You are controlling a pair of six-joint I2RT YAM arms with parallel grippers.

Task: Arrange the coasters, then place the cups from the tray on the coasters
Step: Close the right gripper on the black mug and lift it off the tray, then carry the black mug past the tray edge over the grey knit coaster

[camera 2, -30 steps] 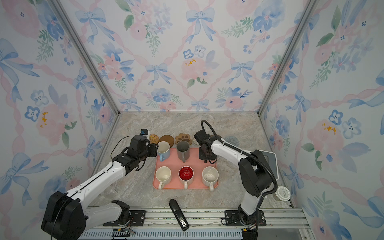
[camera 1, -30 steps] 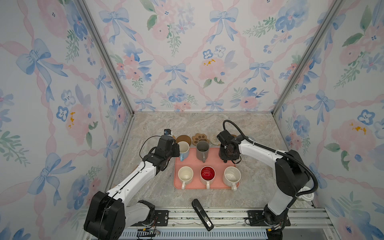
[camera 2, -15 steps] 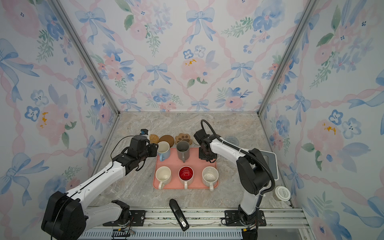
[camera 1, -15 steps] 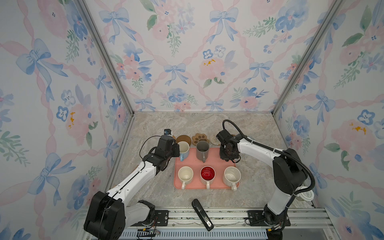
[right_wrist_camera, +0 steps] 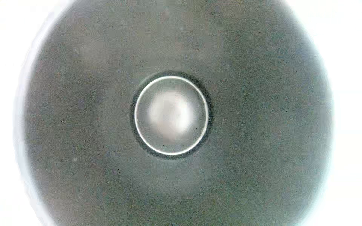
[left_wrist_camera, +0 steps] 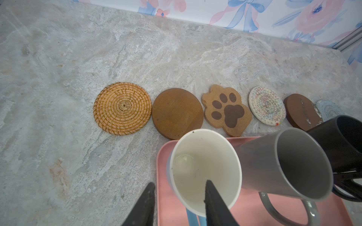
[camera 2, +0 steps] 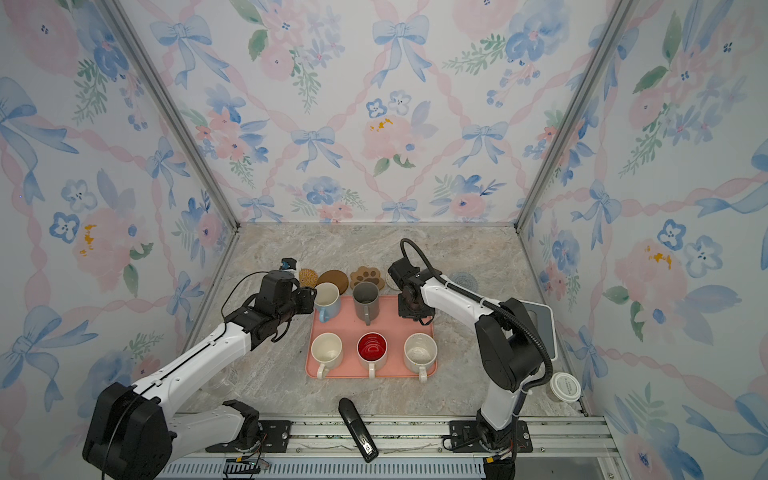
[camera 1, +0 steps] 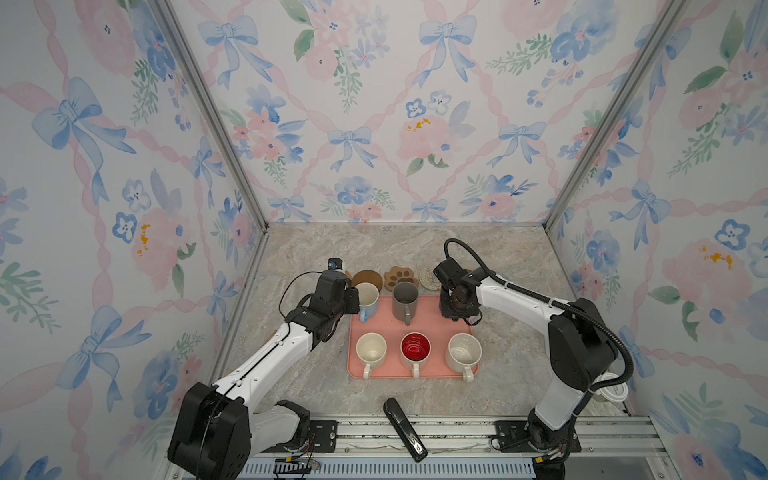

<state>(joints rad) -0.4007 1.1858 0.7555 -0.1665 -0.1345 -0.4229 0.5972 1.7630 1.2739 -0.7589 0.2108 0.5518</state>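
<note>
Your left gripper (left_wrist_camera: 180,182) stands part open just left of and above the light blue mug (left_wrist_camera: 203,162), with no finger inside it. A gap shows between the fingers, so nothing is pinched yet. That mug sits at the far left corner of the tray (camera 1: 428,323), all but against the grey mug (left_wrist_camera: 301,166). Your right gripper (camera 1: 457,307) hangs over the black mug (left_wrist_camera: 344,140) at the tray's far right corner. Its wrist camera looks straight down into the dark bowl and shows no fingers, so I cannot tell whether that pincer is spread or pinching.

The six coasters lie in a row just beyond the tray, from the rattan coaster (left_wrist_camera: 122,108) to the pale blue coaster (left_wrist_camera: 329,107), and all six mugs are on the tray.

What could go wrong, as I judge it: a pinch on a thin rim lets a mug swing about the fingers as you lift, and the blue one has the grey one right beside it to knock. The mats are crowded (the rattan one touches the brown round coaster (left_wrist_camera: 177,113), and the second brown coaster (left_wrist_camera: 301,111) seems to overlap the pale blue). A mug set down off-centre could rock or shove its neighbour's mat. Lifting with both arms at once puts the grey mug between two moving loads
</note>
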